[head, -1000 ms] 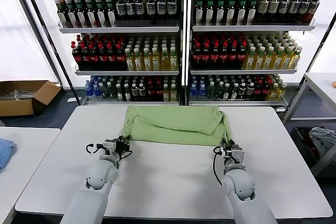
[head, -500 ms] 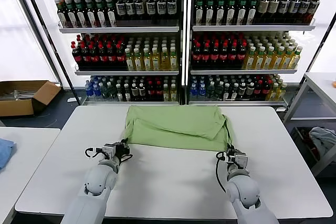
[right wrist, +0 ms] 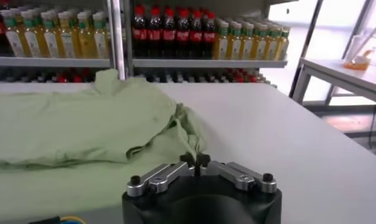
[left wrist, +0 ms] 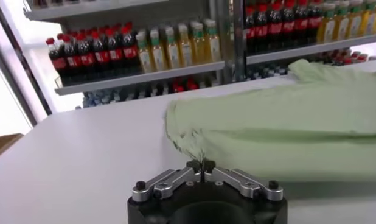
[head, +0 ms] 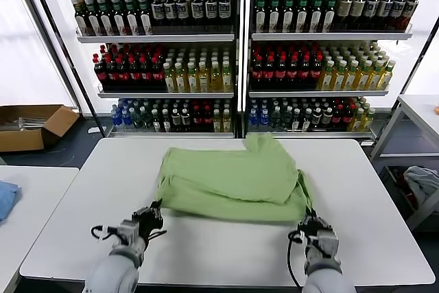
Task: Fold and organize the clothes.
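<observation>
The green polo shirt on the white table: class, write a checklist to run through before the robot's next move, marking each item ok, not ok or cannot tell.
1. Left tool shut on the green polo shirt at its corner: ok.
2. Right tool shut on the opposite corner: ok.
3. Shirt wholly on the white table: ok.
4. Fold lies flat and even: not ok, rumpled near the right tool.
5. Collar and buttons positioned: cannot tell, hidden.

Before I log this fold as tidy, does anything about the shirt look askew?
Yes. The polo shirt lies unevenly: a bit of cloth pokes out past its far edge, and its right end is bunched where the right gripper pinches it. The left gripper pinches the other corner.
</observation>
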